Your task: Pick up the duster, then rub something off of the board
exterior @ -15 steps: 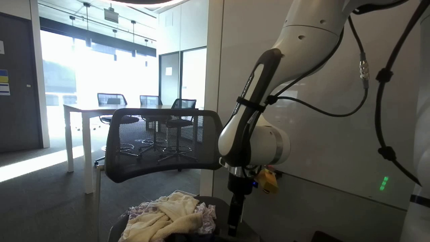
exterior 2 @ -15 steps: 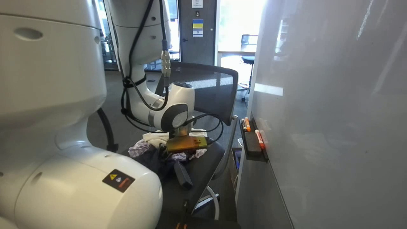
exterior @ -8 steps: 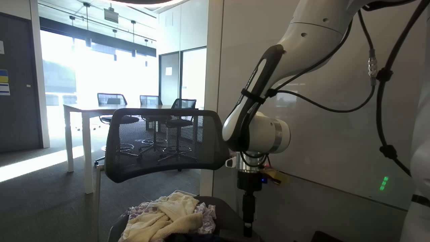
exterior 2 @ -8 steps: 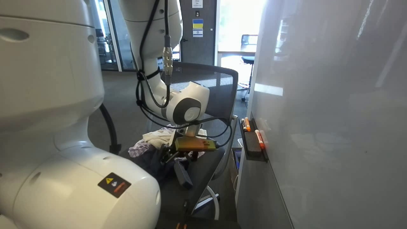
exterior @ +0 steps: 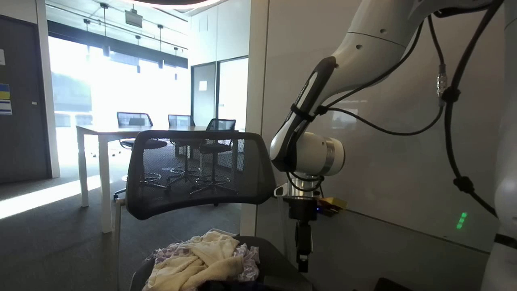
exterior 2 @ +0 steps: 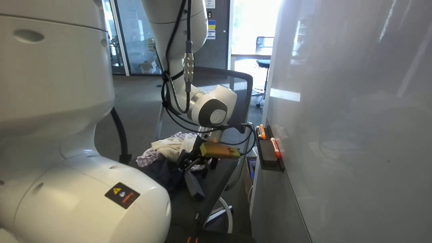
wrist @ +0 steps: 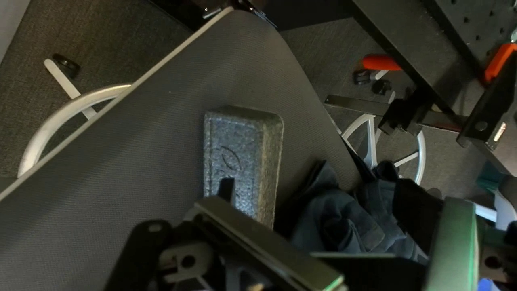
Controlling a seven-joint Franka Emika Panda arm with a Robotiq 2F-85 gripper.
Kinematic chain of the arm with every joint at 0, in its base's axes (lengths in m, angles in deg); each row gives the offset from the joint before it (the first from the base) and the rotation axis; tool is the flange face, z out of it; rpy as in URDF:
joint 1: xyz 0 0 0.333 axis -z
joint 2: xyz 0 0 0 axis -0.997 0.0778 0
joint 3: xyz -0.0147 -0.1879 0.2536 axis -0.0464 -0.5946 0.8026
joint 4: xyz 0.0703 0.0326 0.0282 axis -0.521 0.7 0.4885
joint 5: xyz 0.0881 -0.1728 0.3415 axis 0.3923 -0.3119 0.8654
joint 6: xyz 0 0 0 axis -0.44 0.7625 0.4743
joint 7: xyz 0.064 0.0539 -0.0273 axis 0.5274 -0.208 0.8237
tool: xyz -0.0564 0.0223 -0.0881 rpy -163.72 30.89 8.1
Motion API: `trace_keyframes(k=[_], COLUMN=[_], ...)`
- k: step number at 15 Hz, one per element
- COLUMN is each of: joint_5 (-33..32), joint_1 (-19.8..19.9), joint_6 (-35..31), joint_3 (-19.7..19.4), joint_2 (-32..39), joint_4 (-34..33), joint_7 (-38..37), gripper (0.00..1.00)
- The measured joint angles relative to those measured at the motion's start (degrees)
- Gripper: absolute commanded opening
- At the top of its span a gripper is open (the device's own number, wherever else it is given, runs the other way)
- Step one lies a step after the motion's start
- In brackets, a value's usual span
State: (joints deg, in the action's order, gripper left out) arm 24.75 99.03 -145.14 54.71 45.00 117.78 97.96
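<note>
Whiteboard duster, centre of wrist view, flat on dark chair seat, embossed face up! Hand empty, jaws spread wide, hovers near. Looks light, firm with slight give, hardly fragile; grainy sides should resist slipping. Best grab: across narrow width, mid-length, for steady wiping.

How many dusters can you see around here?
2: one duster on the chair, and what looks like a second duster on the tray at the board, beside a marker. Any under the cloths would be hidden.
</note>
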Motion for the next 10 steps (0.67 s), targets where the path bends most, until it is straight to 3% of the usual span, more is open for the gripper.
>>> trace_keyframes(k=[10], joint_5=[0.21], joint_1=[0.94], joint_6=[-2.75], joint_3=[-0.76], joint_2=[12.02], joint_4=[-6.49], joint_7=[5.24], gripper=[1.00])
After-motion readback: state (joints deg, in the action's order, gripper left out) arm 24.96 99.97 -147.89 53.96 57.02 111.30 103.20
